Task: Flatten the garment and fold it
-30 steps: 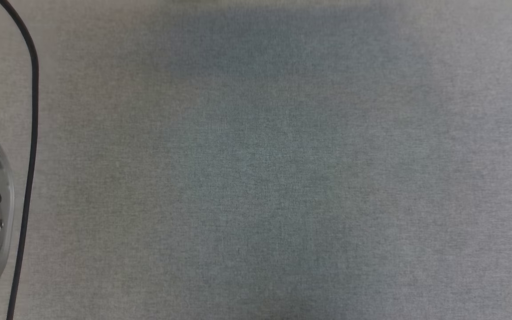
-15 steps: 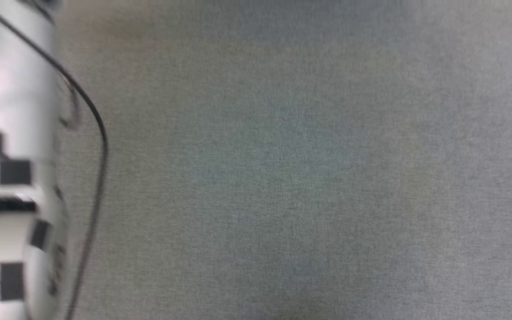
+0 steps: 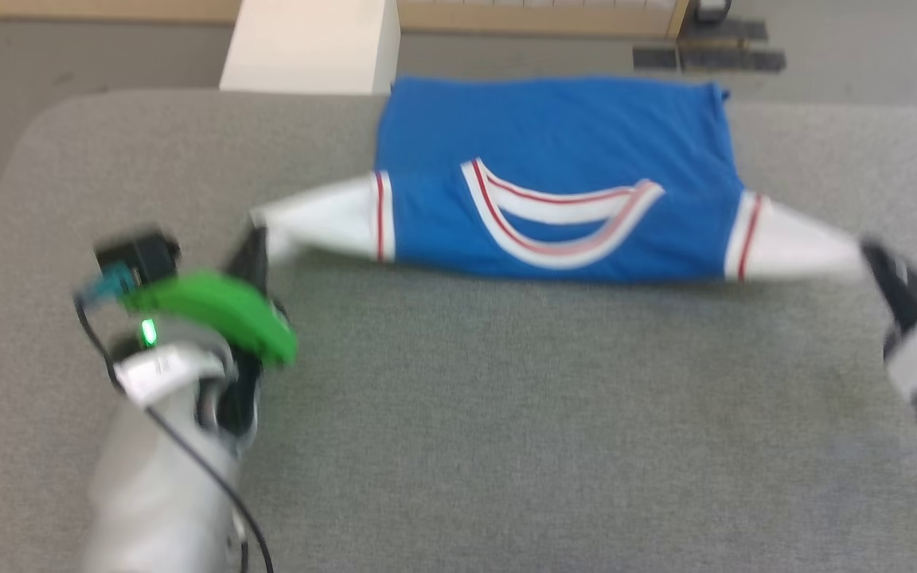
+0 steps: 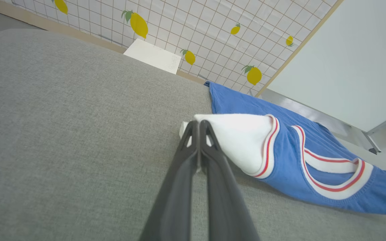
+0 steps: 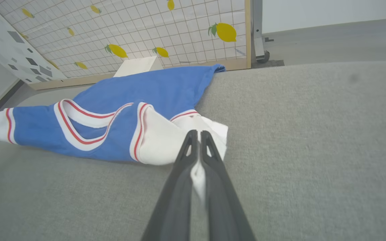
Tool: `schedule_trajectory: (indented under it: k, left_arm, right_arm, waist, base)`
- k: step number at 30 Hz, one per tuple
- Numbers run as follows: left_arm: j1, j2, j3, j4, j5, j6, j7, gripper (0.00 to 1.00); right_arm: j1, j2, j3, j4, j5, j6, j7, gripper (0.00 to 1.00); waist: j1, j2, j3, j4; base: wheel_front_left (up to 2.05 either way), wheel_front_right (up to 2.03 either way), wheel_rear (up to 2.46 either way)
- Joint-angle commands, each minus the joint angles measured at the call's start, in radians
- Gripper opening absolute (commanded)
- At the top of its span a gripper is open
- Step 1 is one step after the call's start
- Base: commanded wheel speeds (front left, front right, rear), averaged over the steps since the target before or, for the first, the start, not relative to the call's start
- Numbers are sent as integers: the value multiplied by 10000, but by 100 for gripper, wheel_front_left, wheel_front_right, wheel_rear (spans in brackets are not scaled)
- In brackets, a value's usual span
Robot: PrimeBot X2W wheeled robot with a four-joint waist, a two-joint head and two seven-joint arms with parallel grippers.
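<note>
The blue shirt (image 3: 554, 135) is held up by its sleeves, with only its hem end resting on the grey surface (image 3: 506, 414), toward 12 o'clock in the head view. Its hem is at 12 and its red-striped white collar (image 3: 558, 231) is at 6. Both white sleeves are drawn outward. The left sleeve (image 3: 323, 219) points to 8 o'clock and the right sleeve (image 3: 793, 247) to 4 o'clock.

The left claw (image 3: 255, 247) is closed tight on the tip of the left sleeve, and its wrist view shows it pinching the white cloth (image 4: 198, 124). The right claw (image 3: 876, 259) is likewise clamped on the right sleeve tip, with white fabric between its fingers (image 5: 196, 134).

A white box (image 3: 307, 44) stands past the surface at 11 o'clock. A lemon-print wall (image 4: 193, 26) is behind it.
</note>
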Motion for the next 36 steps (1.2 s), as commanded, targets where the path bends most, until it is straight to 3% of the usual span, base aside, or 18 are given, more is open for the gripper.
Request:
schedule_trajectory:
  k: [1,6,11,15,19,26,31,36]
  left_arm:
    - [650,-34,-6,-301,-245,-62,152,0]
    - [2849,-33,133,-1366,-815,319,1194,0]
    - [4804,281,347,-2584,-1075,1326,2449,0]
    - [6023,714,262,-3487,-892,2227,3618,0]
    - [6641,1033,100,-4497,-475,2853,4113,0]
    - [6858,998,-159,-5444,-163,3212,4204,0]
    - [6772,848,-255,-5667,-150,3253,4090,0]
    - [6661,738,-335,-5899,-142,3274,3996,0]
  right_arm:
    - [662,148,-343,-202,24,35,7,0]
    - [3025,787,-1460,-911,-262,35,276,0]
    - [4874,1392,-2386,-1704,-828,35,768,0]
    - [5956,1586,-2819,-2382,-1335,35,1323,0]
    - [6457,1689,-3116,-2984,-1816,35,1919,0]
    - [5944,1404,-2334,-3485,-3017,35,3942,0]
    - [5000,1259,-1247,-2824,-4248,35,5725,0]
    - [4283,1334,-399,-1876,-4807,35,6344,0]
  waist:
    - [1,0,-863,-4]
    - [1,0,-1270,-72]
    - [1,0,-1584,-148]
    - [1,0,-1719,-195]
    - [1,0,-1724,-227]
    - [1,0,-1584,-373]
    - [1,0,-1363,-423]
    - [1,0,-1182,-380]
  base:
    - [0,0,0]
    - [0,0,0]
    - [0,0,0]
    - [0,0,0]
    - [0,0,0]
    - [0,0,0]
    - [0,0,0]
    - [0,0,0]
